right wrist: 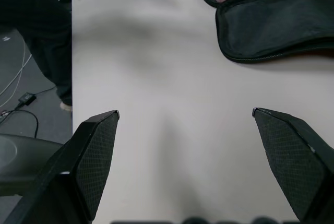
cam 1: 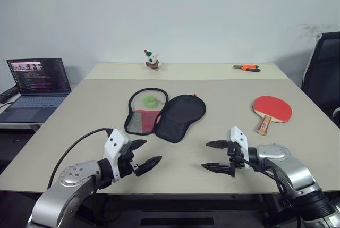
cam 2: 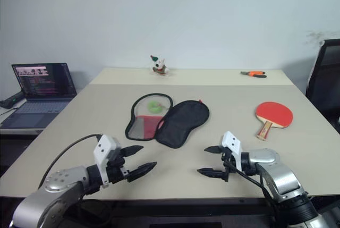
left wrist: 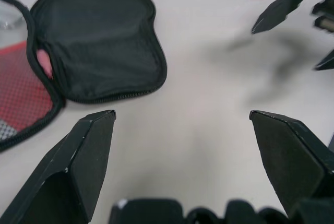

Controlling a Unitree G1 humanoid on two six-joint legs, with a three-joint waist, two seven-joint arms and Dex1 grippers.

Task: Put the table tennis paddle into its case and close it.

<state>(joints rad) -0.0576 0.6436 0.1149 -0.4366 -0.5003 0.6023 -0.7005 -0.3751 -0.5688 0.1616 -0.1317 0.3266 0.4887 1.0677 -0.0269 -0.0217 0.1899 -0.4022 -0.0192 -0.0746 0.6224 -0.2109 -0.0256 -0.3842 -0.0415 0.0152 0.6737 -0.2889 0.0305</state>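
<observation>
Lying far right on the table (cam 1: 223,127), the table tennis paddle (cam 1: 271,109) sits well beyond the right gripper (cam 1: 217,155) and a little to its right, apart from it. The case (cam 1: 164,113) lies open near the table's middle, farther away than both grippers and between them, closer to the left gripper (cam 1: 143,154). Both grippers hover over the near edge with fingers spread wide, holding nothing.

One paddle: round red face up, short light wooden handle pointing toward the near side. One case: two paddle-shaped halves spread flat, the right half showing black fabric, the left half showing red and mesh lining inside a black zipper rim, with one green fuzzy charm (cam 1: 150,101) resting in it.

At the far edge stand one small toy figure (cam 1: 152,60) and one orange-handled tool (cam 1: 247,68). One open laptop (cam 1: 35,87) sits off to the left.
</observation>
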